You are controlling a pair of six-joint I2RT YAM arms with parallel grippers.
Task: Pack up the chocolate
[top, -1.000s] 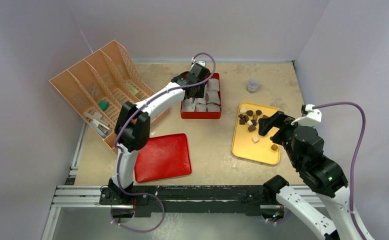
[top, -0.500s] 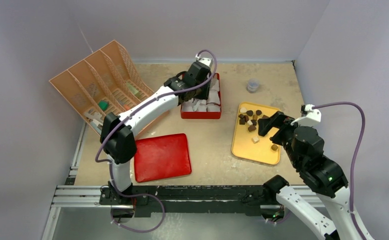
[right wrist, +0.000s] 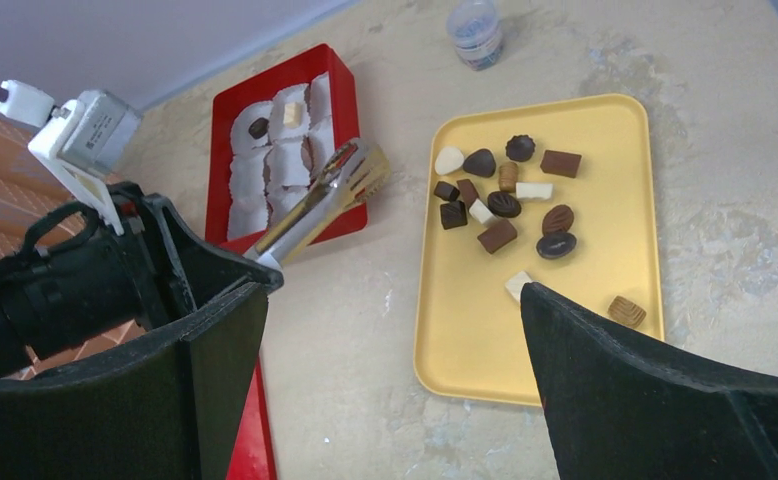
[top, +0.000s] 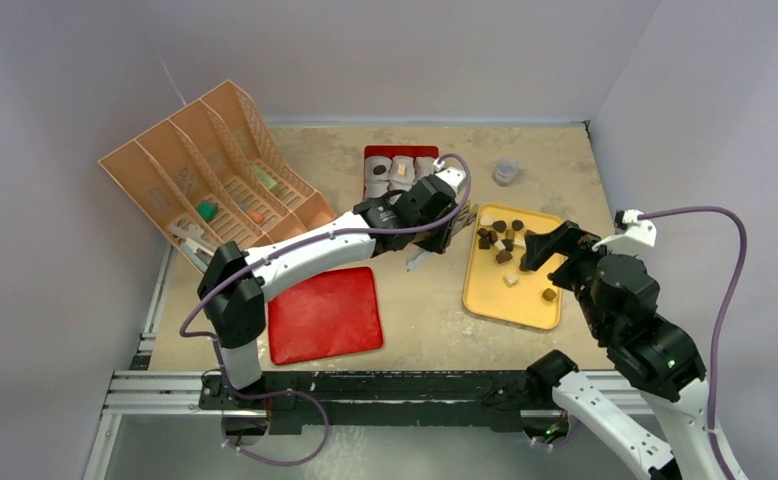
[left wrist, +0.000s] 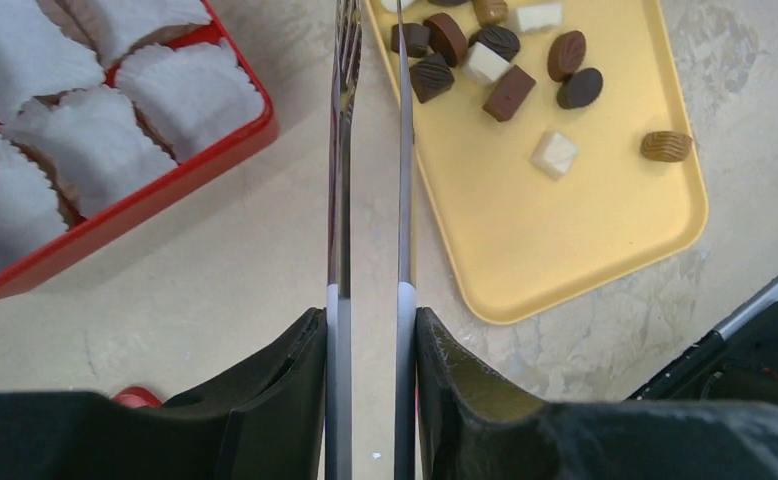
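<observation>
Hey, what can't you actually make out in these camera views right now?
Top view: the left arm covers the red box's near half.
Left wrist view: the tongs' tips are cut off by the top edge.
Right wrist view: the right hand's finger half hides one white chocolate.
Jar contents: too small in top view, blurred in right wrist.

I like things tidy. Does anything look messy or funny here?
Nothing is spilled or broken. The chocolates lie jumbled on the yellow tray, and a tan piece and a white cube sit apart from the pile.
</observation>
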